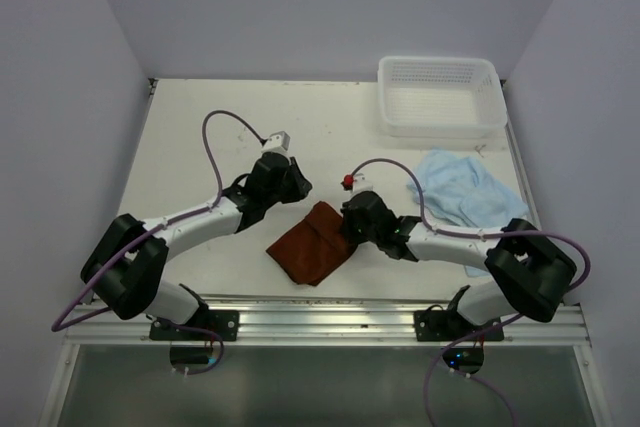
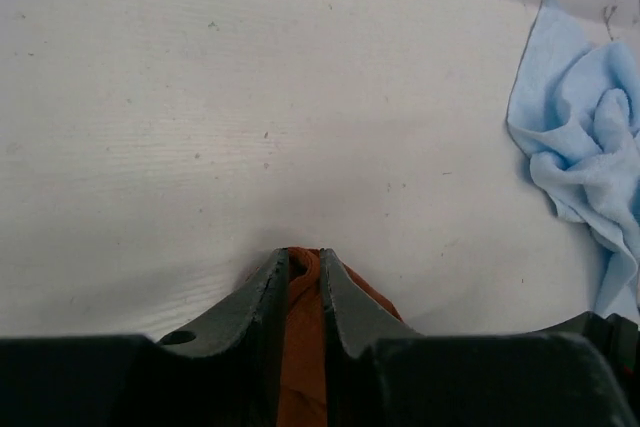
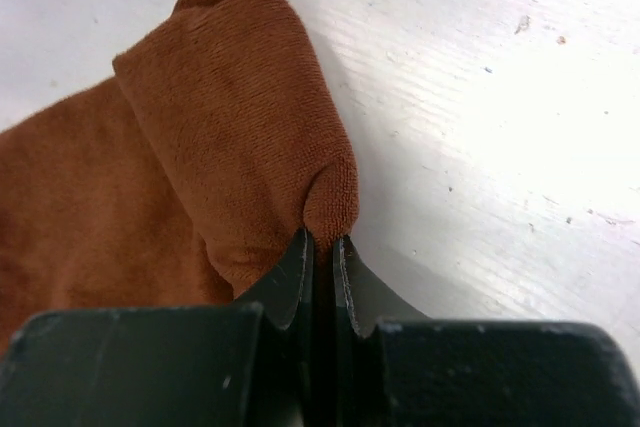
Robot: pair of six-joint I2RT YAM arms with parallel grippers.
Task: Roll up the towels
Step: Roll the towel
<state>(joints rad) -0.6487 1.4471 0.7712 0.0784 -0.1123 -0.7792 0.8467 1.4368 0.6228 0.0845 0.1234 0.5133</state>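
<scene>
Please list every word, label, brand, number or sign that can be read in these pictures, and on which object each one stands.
There are none to read in any view.
The rust-brown towel, the light blue towel, the white mesh basket and the table carry no print, label or sign.

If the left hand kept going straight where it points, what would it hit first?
Likely nothing: beyond the rust-brown cloth towel below its fingertips, the left hand faces bare white table. The crumpled light blue cloth towel lies off to the side, probably clear of that line.
</scene>
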